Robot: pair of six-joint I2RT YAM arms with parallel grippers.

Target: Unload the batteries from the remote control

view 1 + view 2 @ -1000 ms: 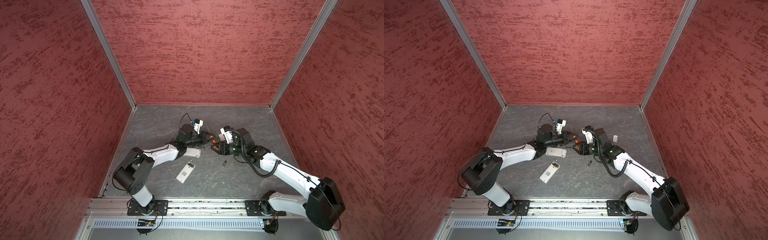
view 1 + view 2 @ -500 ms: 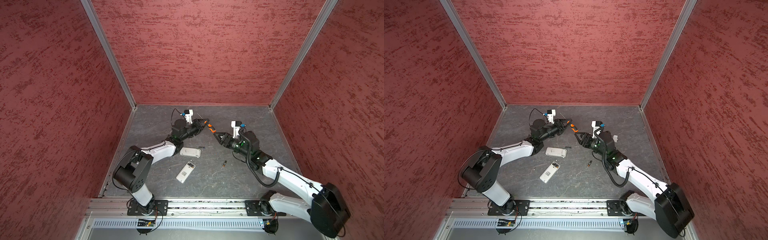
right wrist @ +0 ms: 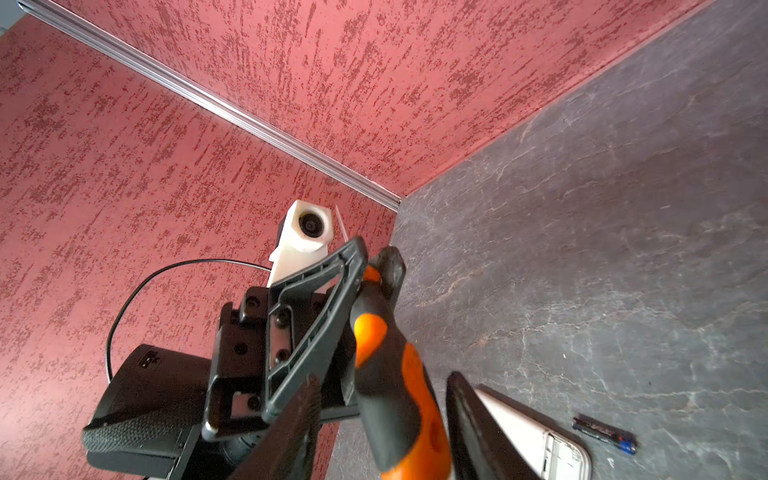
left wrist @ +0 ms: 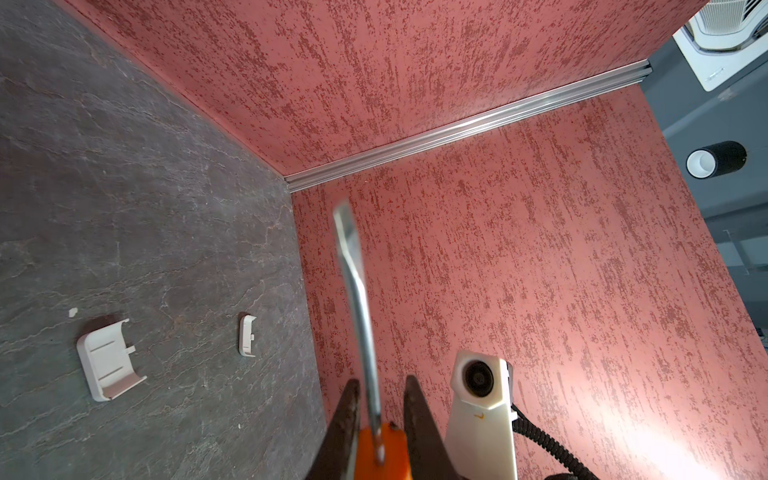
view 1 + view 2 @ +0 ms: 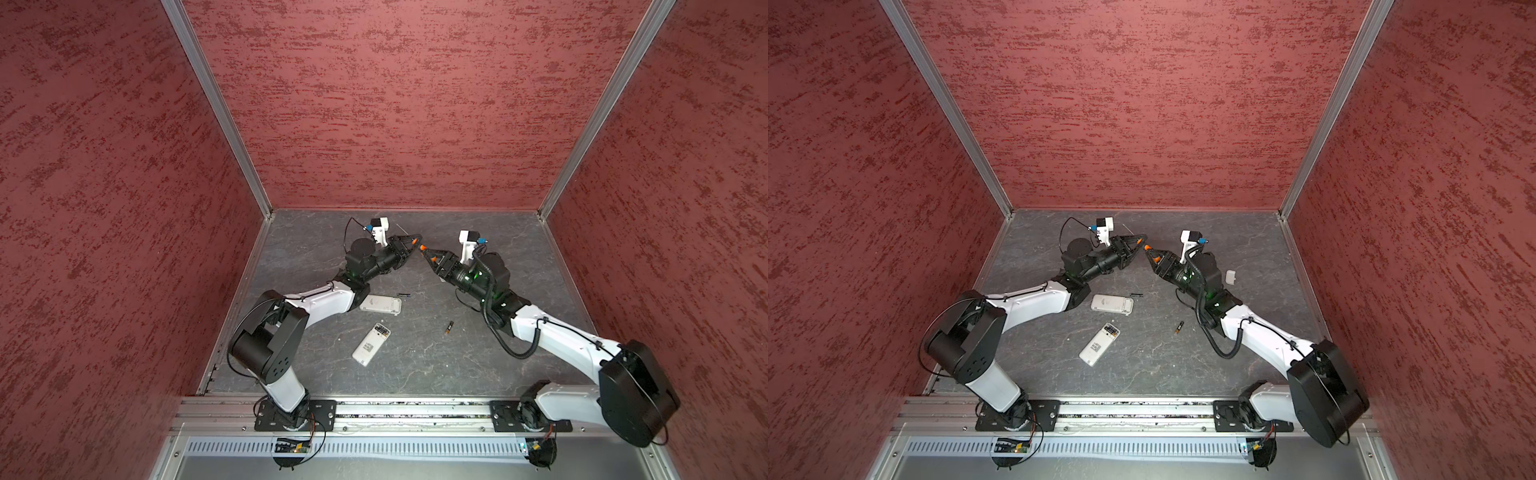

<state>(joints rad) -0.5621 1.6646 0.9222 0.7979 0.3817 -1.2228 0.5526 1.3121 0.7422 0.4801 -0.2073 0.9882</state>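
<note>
Left gripper (image 5: 412, 240) pinches screwdriver (image 3: 390, 374) at shaft end; right gripper (image 5: 428, 252) straddles handle, grip indeterminate. Remotes (image 5: 371, 344) lie rail-side on counter (image 5: 415, 365), nearer left arm (image 5: 324, 301).

Three walls (image 5: 415, 104) of mottled red plaster close in the back and both sides, joined at the corners by aluminium profiles (image 5: 217, 108). The floor (image 5: 415, 365) is dark grey with pale stone veining. Seen from the left wrist, a grey ceiling (image 4: 706, 116) above the wall top carries a white air vent (image 4: 723, 37) and a black cylindrical spot lamp (image 4: 717, 160).
</note>
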